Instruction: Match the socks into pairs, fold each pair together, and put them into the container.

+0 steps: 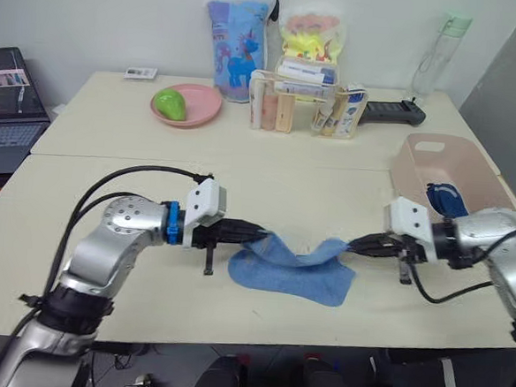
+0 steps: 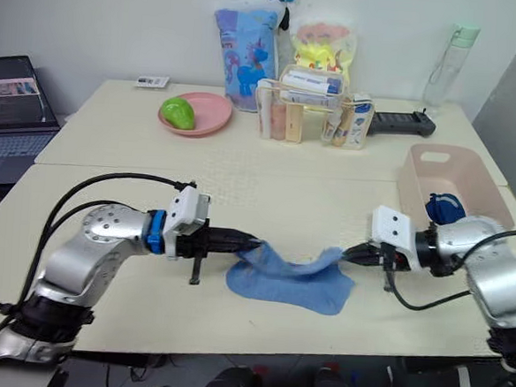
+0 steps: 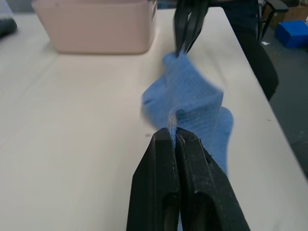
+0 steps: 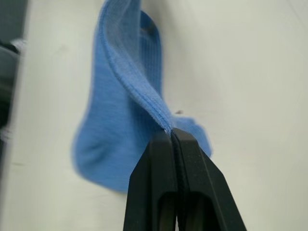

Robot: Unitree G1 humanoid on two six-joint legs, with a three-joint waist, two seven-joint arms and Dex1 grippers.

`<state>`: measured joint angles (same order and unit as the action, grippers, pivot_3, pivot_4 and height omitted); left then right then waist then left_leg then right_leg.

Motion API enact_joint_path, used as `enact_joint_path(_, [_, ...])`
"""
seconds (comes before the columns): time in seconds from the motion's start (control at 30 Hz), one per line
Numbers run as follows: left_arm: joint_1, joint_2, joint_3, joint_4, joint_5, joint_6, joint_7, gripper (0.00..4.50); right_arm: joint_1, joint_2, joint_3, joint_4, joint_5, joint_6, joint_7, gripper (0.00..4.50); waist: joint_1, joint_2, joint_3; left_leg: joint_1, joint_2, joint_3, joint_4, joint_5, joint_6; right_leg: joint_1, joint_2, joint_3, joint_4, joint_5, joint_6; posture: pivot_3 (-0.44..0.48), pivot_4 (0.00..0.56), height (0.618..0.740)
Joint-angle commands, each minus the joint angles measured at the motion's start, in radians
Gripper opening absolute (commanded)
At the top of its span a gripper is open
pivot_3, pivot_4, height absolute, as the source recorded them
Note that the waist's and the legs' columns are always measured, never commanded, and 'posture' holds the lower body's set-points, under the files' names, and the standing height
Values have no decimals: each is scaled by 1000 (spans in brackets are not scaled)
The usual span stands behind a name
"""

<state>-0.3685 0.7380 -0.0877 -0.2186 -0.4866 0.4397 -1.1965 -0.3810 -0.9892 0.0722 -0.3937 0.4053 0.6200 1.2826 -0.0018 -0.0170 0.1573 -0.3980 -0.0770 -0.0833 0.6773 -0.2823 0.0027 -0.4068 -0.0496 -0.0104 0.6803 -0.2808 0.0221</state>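
I have one sock of the light blue pair (image 1: 293, 269) stretched between both arms near the desk's front edge, its middle sagging over its mate on the desk (image 1: 112, 130) while each end is lifted. The left gripper (image 1: 257, 236) is clamped tight on one end and the right gripper (image 1: 353, 246) is pinched closed on the ribbed cuff end; the wrist views show both sets of fingers (image 3: 175, 144) pressed together with knit caught at the tips. I read this as laying the held sock flat on the other so they are aligned for the fold. The basin (image 1: 472, 173) stands at the desk's right edge, just behind my right arm, with something dark blue (image 1: 446, 200) already inside, probably the navy pair, though I cannot tell for sure. Along the back edge sit a pink plate (image 1: 202, 110) with a green object (image 1: 169, 104), some packets (image 1: 287, 94) and a bottle (image 1: 431, 68), well apart from the work.
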Motion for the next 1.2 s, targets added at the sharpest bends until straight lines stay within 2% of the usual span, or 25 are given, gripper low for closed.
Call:
enact_joint_path(0.03, [54,89,71,-84,-115,164,-28,28,25,-61,-95,-179,234,233,16,0,-1,0,0,1,0,0,0,-2,3,0,0,0,0,0,0,0,150,740])
enact_joint_path(0.17, [129,147,95,-143,-192,281,-24,28,63,-91,-135,-279,428,386,-9,0,2,0,0,1,0,0,0,-2,4,1,0,0,-1,0,0,0,150,740])
enact_joint_path(0.27, [181,113,70,-176,-178,292,44,28,83,-60,-103,-290,471,432,-77,0,4,0,0,1,0,0,0,-3,5,2,-1,0,-1,0,0,0,150,740])
enact_joint_path(0.53, [179,27,-3,-90,-23,214,189,28,22,-12,75,-57,225,257,-119,0,7,0,0,1,0,1,1,-3,5,2,-1,0,-1,0,0,0,150,740])
enact_joint_path(0.77, [145,2,1,-39,6,197,205,28,-84,42,198,151,38,101,-91,0,5,0,0,0,0,1,0,0,1,1,-1,0,-1,0,0,0,150,740])
enact_joint_path(1.2, [102,-28,-57,0,74,183,217,28,-222,127,276,349,-119,-1,-28,0,3,0,0,0,-1,1,0,0,0,1,-1,0,-1,0,0,0,150,740])
